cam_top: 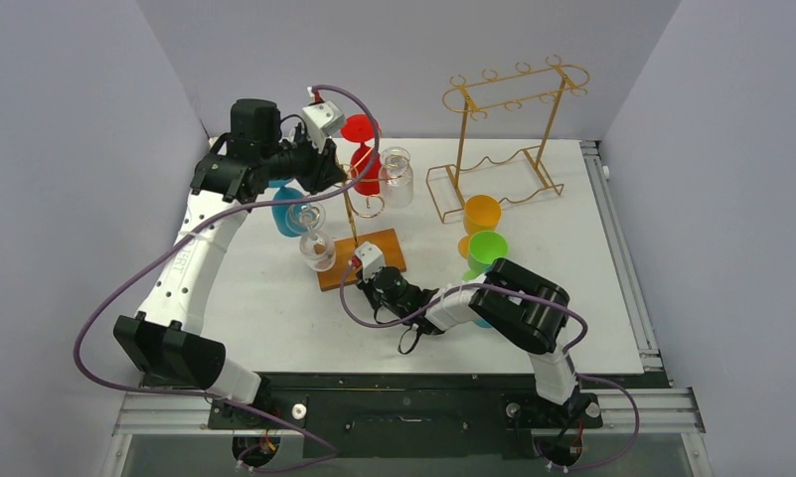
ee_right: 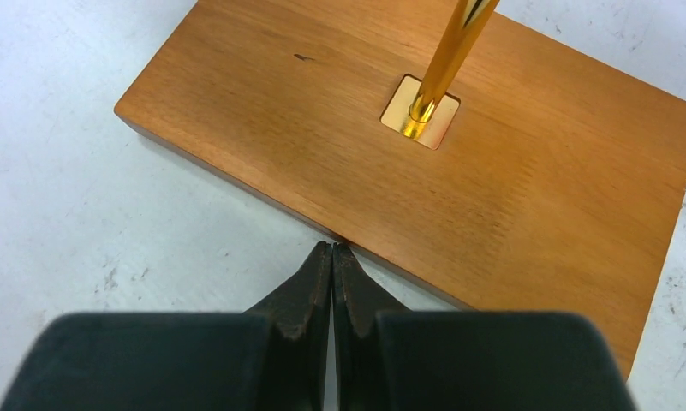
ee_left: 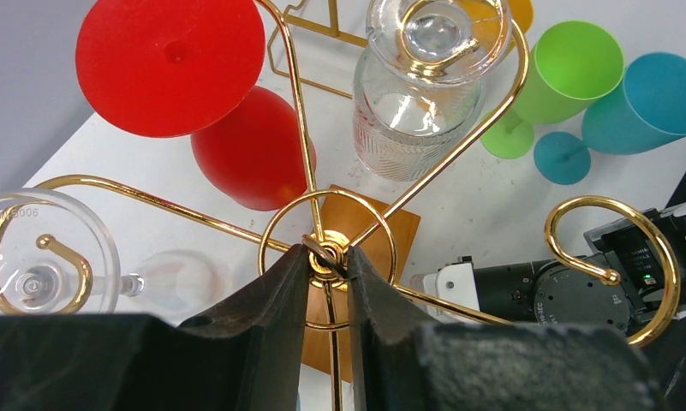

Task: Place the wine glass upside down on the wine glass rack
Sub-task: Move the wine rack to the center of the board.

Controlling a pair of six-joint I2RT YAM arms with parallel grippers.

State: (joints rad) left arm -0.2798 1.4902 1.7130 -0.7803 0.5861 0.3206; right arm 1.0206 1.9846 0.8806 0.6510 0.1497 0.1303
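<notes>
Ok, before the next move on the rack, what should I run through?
1. Left end effector at the top of the wine glass rack stem, fingers flanking it closely: ok.
2. Grip there firm enough to move the rack: cannot tell.
3. Right end effector shut, tips at the edge of the wooden base: ok.
4. Red glass hanging upside down: ok.
5. Patterned clear glass hanging upside down: ok.
6. One spiral arm free: ok.

Red glass [cam_top: 362, 149] and clear glass [cam_top: 396, 177] crowd the wine glass rack [cam_top: 386, 248] arms — bare table [cam_top: 274, 318] opens near-left.
</notes>
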